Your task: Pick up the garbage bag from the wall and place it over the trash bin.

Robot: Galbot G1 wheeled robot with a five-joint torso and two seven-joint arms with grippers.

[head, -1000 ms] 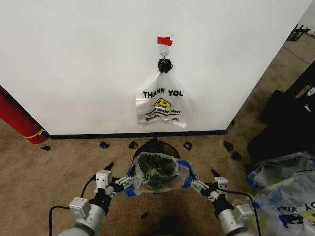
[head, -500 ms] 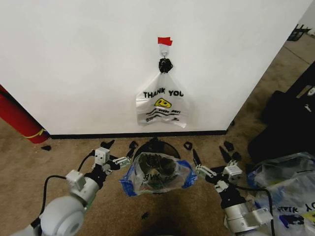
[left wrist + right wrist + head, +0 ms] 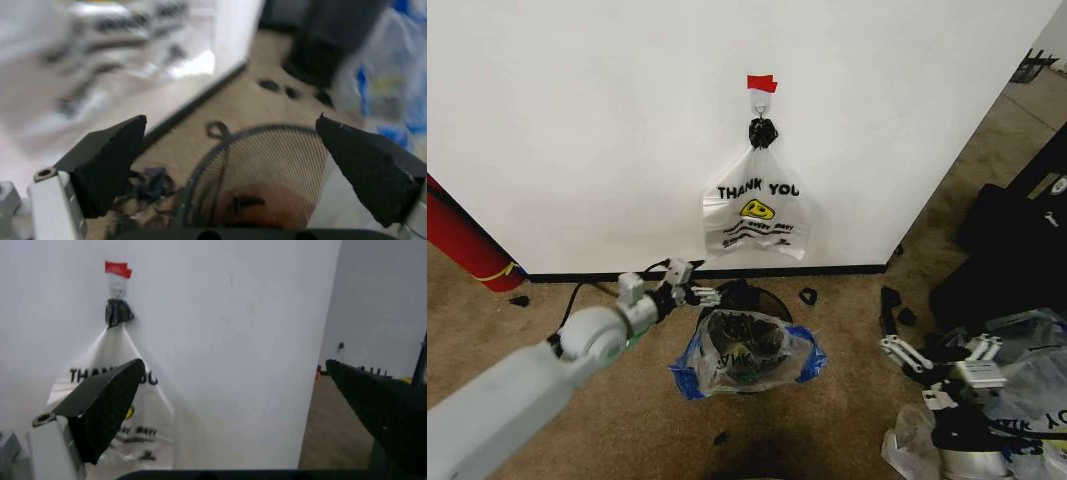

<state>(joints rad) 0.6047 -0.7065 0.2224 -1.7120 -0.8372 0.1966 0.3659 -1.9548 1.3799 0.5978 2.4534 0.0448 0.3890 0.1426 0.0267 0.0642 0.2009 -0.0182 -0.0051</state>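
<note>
Bag [image 3: 745,352] draped over bin [image 3: 749,300] on carpet by wall [image 3: 577,130] | left claw [image 3: 695,293] wide, at bin's rim | right claw [image 3: 942,350] wide, well apart to right

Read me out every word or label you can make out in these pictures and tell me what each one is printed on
"THANK YOU": black letters on the whitish bag hanging on the wall, above a yellow smiley.
Smaller lines under the smiley: too small to read.
Dark print on the garbage bag over the trash bin: crumpled, not readable.
Print on the bags on the floor by the right gripper: cut off, unreadable.
</note>
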